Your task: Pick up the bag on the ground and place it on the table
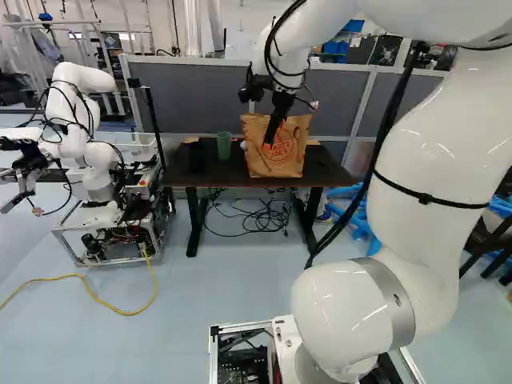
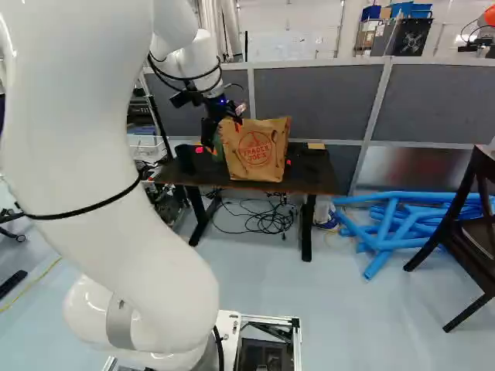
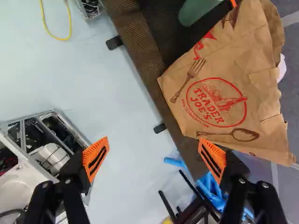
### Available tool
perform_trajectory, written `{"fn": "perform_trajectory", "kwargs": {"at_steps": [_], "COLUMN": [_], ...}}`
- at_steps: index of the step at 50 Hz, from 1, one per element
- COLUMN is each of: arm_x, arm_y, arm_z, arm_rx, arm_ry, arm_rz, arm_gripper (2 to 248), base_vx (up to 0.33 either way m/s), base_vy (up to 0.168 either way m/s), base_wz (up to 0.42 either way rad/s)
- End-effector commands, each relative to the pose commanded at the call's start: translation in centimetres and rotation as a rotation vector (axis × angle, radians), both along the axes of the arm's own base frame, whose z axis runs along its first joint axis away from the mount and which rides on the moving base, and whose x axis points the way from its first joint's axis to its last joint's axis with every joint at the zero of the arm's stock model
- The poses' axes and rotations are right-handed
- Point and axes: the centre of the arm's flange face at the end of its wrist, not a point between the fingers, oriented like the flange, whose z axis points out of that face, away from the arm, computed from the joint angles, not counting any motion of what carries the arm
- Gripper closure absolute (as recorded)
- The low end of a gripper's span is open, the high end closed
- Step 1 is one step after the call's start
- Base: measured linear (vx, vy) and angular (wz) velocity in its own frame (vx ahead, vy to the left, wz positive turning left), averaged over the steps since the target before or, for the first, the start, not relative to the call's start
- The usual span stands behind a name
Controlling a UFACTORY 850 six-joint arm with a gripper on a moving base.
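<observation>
Bag: paper bag (image 3: 224, 102) upright on the table (image 1: 200, 176), base down, near the front edge; the tabletop bears its weight, so it needs no support from the arm.
Cup: green cup (image 1: 224, 144), also on the tabletop, beside the bag.
Gripper: gripper (image 3: 153, 141) released, fingers spread wide with nothing between them. Spread presumably leaves the paper free to stand by itself.
Bag vs. fingers: ahead of the gripper and off to one side, beyond the nearer finger (image 3: 212, 159), outside the gap; the other finger (image 3: 96, 159) is well apart from it. Contact at the nearer one: cannot tell.
Floor: loose cables (image 1: 260, 216) under the table; no bag seen there.
Task status: bag is where the task wants it; placing judged complete.
Next move: probably back the arm away slowly, fingers kept wide.
Risk: a fingertip could snag the paper and tip the bag, or nudge the cup.
</observation>
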Motion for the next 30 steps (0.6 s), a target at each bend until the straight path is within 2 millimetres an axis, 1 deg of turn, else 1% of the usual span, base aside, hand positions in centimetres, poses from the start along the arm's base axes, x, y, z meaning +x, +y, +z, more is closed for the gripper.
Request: {"fn": "perform_trajectory", "kwargs": {"at_steps": [14, 30], "arm_x": [-1.8, -4.5], "arm_y": [-0.2, -0.5], "arm_z": [-3.1, -6.7], "arm_rx": [0.062, 0.148], "arm_ry": [-0.105, -0.227], "arm_rz": [-0.105, -0.225], "arm_gripper": [3, 3], "base_vx": [0.000, 0.000], "base_vy": [0.000, 0.000], "base_wz": [0.000, 0.000]}}
